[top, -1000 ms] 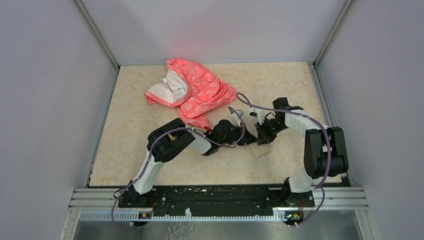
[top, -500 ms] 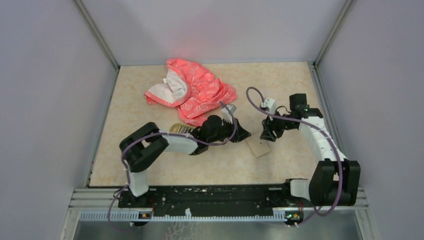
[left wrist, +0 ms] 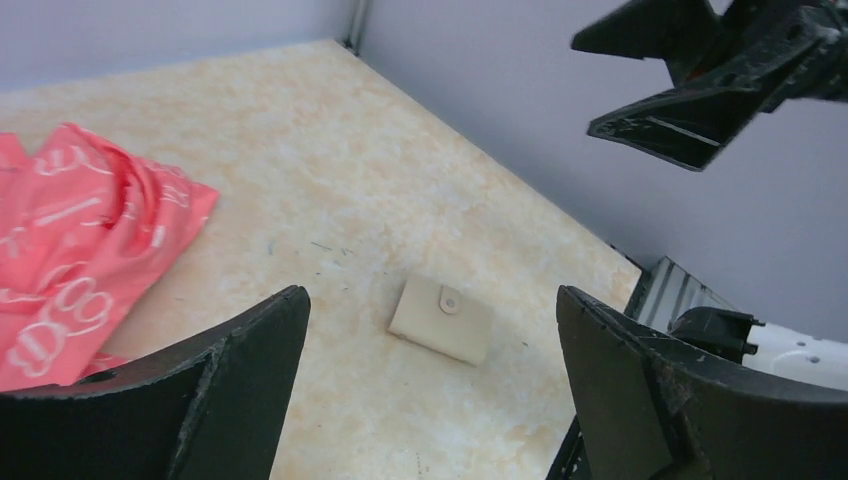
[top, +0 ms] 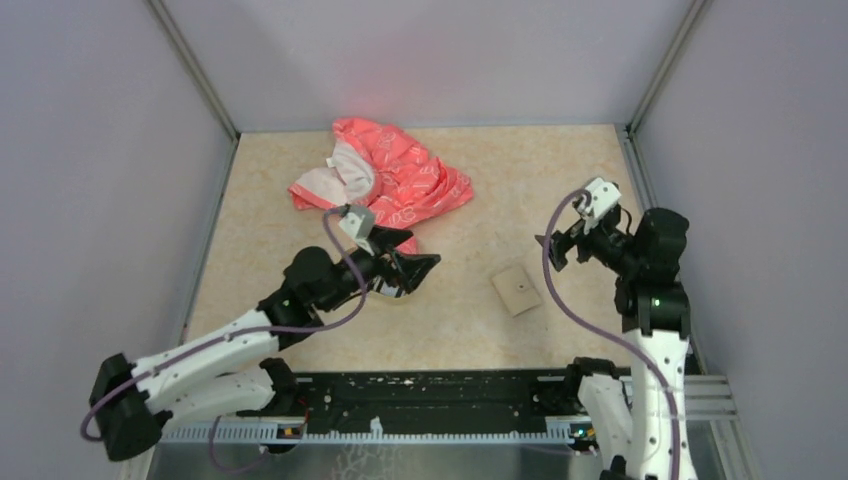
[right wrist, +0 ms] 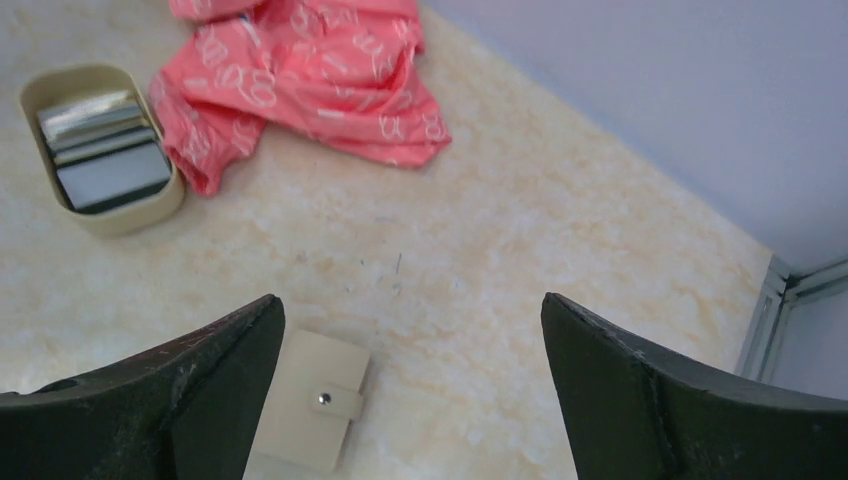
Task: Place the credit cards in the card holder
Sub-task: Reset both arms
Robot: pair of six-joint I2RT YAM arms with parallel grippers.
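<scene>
The card holder (top: 517, 291) lies flat and snapped shut on the table between the two arms; it also shows as the card holder (left wrist: 443, 318) and the card holder (right wrist: 310, 405). Several credit cards (right wrist: 105, 150), silvery and dark, are stacked in an oval beige dish (right wrist: 130, 218). My left gripper (top: 418, 270) hovers left of the holder, open and empty; the left wrist view shows the holder between its jaws. My right gripper (top: 553, 250) is raised right of the holder, and the right gripper (right wrist: 410, 300) stands open with nothing in it.
A pink-red patterned cloth (top: 390, 185) is crumpled at the back left, next to the dish. In the top view the dish is mostly hidden under my left gripper. Grey walls close in the table on three sides.
Both grippers have opened wide. Both arms have pulled back from the card holder, the left toward the left and the right toward the right and up. The holder stays on the table.
</scene>
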